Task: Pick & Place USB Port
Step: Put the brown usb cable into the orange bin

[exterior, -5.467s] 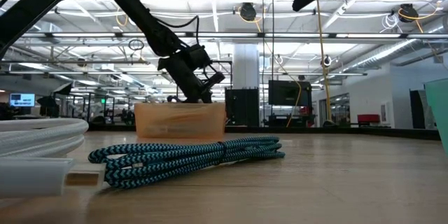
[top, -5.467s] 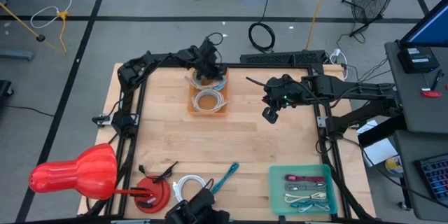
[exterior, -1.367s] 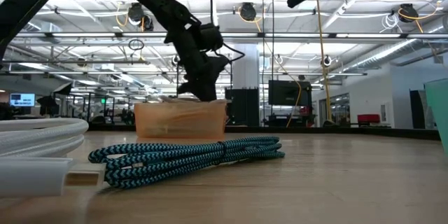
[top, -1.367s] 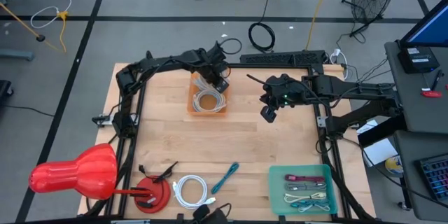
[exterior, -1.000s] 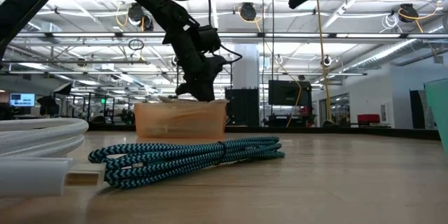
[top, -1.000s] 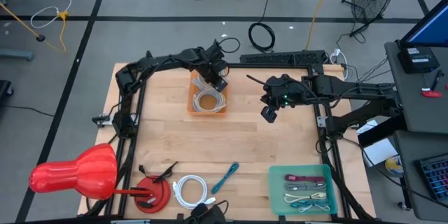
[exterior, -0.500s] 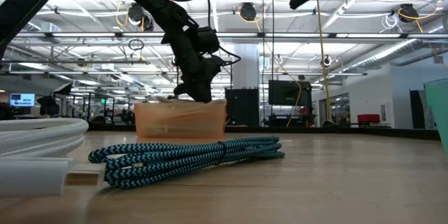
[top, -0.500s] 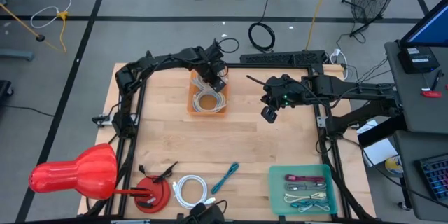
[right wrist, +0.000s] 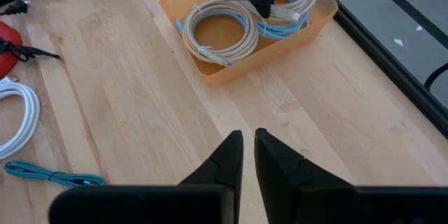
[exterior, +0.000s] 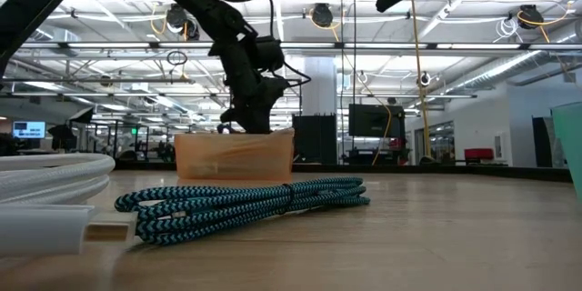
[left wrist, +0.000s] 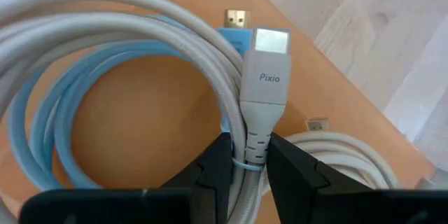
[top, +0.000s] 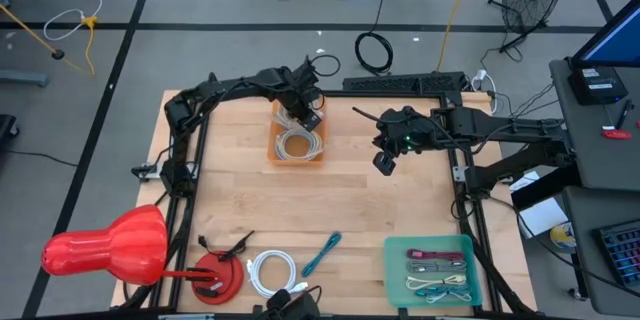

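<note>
An orange bin [top: 297, 145] stands at the table's far middle and holds coiled cables. One is a white USB cable [left wrist: 140, 14] with a pale plug [left wrist: 264, 70]. It lies on a light blue cable [left wrist: 42, 112], and a second white coil [left wrist: 336, 147] sits beside it. My left gripper [left wrist: 248, 157] reaches down into the bin's far end and is opening around the white cable just behind the plug. My right gripper [right wrist: 248, 140] hangs shut and empty, high over the table to the right of the bin [right wrist: 245, 49]. My left gripper has the white cable between its two fingers at the ribbed sleeve behind the plug [left wrist: 256, 147], together with the strand beside it. The fingers come steeply from above and lie across the cable. The coil and the plug lie in the bin.
A green tray [top: 392, 275] with several cables sits at the near right. A teal braided cable [top: 322, 253] and a white coil [top: 270, 270] lie near the front edge. A red desk lamp is at the near left.
</note>
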